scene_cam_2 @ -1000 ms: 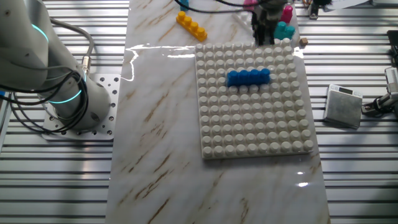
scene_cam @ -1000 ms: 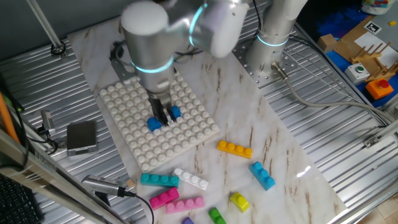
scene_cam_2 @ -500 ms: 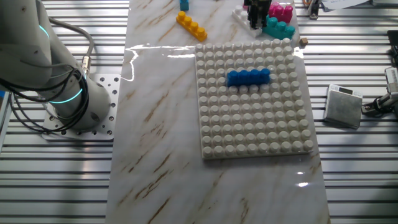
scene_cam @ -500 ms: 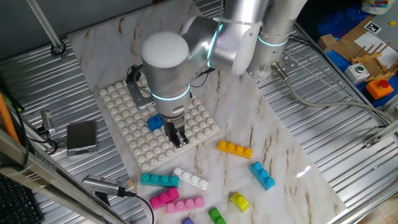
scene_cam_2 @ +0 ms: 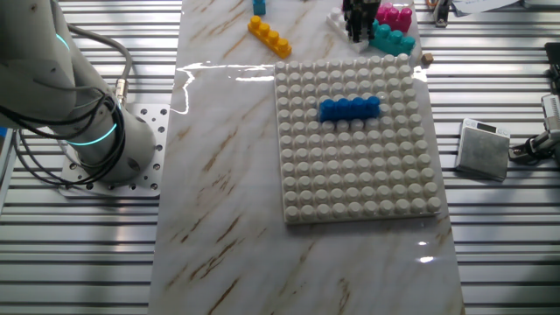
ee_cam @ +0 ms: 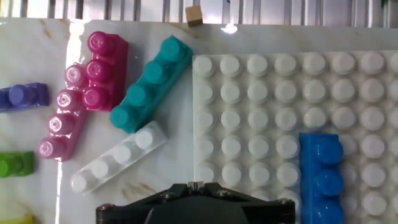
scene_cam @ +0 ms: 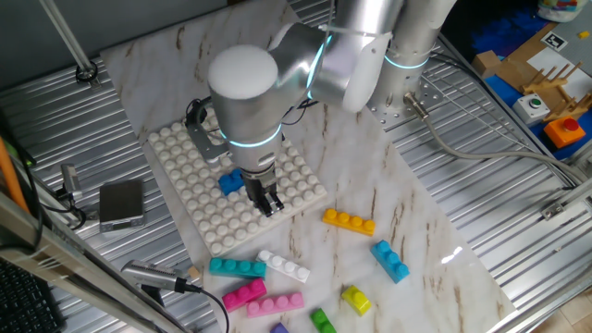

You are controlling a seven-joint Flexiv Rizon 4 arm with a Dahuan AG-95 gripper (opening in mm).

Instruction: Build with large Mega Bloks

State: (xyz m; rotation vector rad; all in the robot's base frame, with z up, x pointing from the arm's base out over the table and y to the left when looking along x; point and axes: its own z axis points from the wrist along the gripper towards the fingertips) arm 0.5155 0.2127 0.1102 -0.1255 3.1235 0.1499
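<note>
Hand view shows the purple brick [ee_cam: 23,96]; pincer [scene_cam: 269,203] spread cannot be told.

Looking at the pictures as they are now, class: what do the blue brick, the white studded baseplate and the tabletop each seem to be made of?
Blue brick: probably moulded plastic, glossy; highlights sit on its round studs.
White studded baseplate: likely the same kind of plastic, smooth with a softer sheen, uniform moulded studs.
Tabletop: marble-look surface, white with brown veins, polished enough to show glare; real stone or a printed laminate cannot be told.
</note>
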